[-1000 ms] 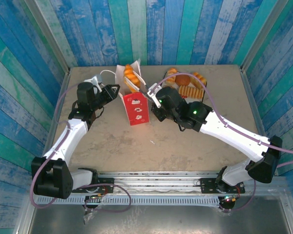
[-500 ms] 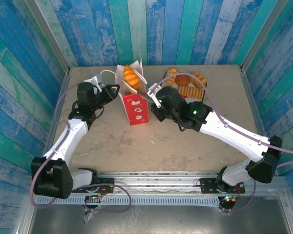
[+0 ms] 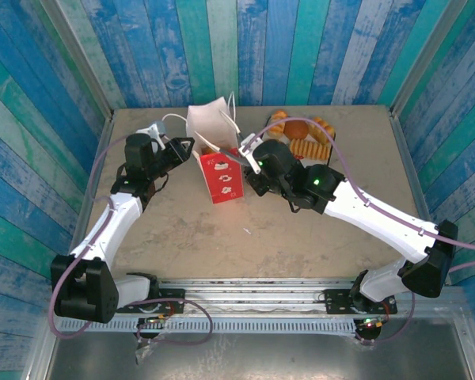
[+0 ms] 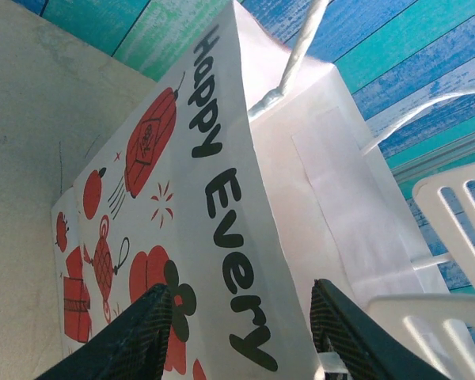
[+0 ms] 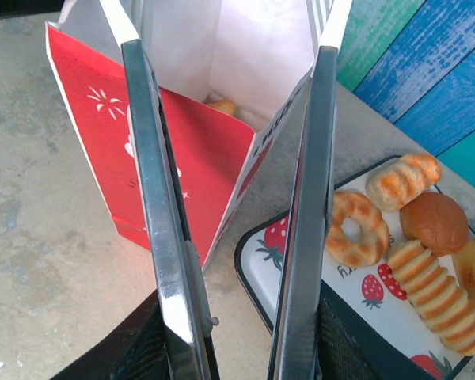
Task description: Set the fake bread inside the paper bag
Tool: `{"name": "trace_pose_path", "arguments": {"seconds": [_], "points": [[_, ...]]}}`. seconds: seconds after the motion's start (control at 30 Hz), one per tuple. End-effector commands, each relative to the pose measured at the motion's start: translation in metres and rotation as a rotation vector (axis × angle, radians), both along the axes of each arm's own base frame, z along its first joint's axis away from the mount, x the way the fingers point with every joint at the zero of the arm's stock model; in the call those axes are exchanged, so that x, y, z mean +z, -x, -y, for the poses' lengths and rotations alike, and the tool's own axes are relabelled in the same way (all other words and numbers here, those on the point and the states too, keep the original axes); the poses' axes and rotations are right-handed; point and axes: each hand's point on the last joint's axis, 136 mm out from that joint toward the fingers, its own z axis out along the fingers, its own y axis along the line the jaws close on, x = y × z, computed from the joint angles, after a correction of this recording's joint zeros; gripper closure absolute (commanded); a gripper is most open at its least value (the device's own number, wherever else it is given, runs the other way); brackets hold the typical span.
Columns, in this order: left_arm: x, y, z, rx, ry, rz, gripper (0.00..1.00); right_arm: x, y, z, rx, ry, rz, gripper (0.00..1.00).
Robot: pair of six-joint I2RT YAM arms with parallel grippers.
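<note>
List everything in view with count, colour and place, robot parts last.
Small paper gift bag: one, white top with red printed base, standing left of centre on the table.
Glossy toy pastries: five visible, golden-orange and brown, on the tray.
Another pastry: one, golden, glimpsed inside the bag.
Strawberry-print tray: one, white with dark rim, right of the bag.
Table: one, beige.
Plank walls: blue and teal, around the table.
Slotted plastic tong tips: two, white, right side of the left wrist view.
Left hand: dark fingers either side of the bag's corner, not gripping it.
Right hand: holding silvery tongs at the bag's mouth.
</note>
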Motion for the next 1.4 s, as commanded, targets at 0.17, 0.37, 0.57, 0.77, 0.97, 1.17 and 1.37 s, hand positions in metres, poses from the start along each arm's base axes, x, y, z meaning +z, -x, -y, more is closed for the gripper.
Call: {"name": "trace_pose_path", "arguments": {"seconds": [0.17,0.37,0.57,0.77,0.97,1.17,1.37], "points": [[0.037,0.005,0.002,-0.020,-0.024,0.083,0.44,0.073,0.003,-0.011,0.030,-0.200,0.101,0.58],[0.077,0.009,-0.005,0.004,-0.079,0.182,0.31,0.130,0.016,-0.012,0.100,-0.339,0.169,0.58],[0.105,0.026,-0.028,0.103,-0.171,0.284,0.15,0.177,0.025,0.011,0.080,-0.427,0.263,0.57],[0.109,0.054,-0.060,0.264,-0.255,0.366,0.04,0.172,0.007,0.057,-0.068,-0.445,0.250,0.56],[0.101,0.082,-0.079,0.351,-0.304,0.430,0.03,0.129,-0.013,0.114,-0.255,-0.528,0.070,0.57],[0.080,0.101,-0.086,0.375,-0.293,0.413,0.06,0.059,-0.029,0.157,-0.432,-0.590,-0.134,0.58],[0.029,0.112,-0.084,0.378,-0.172,0.327,0.06,-0.009,-0.043,0.171,-0.561,-0.582,-0.310,0.59]]}}
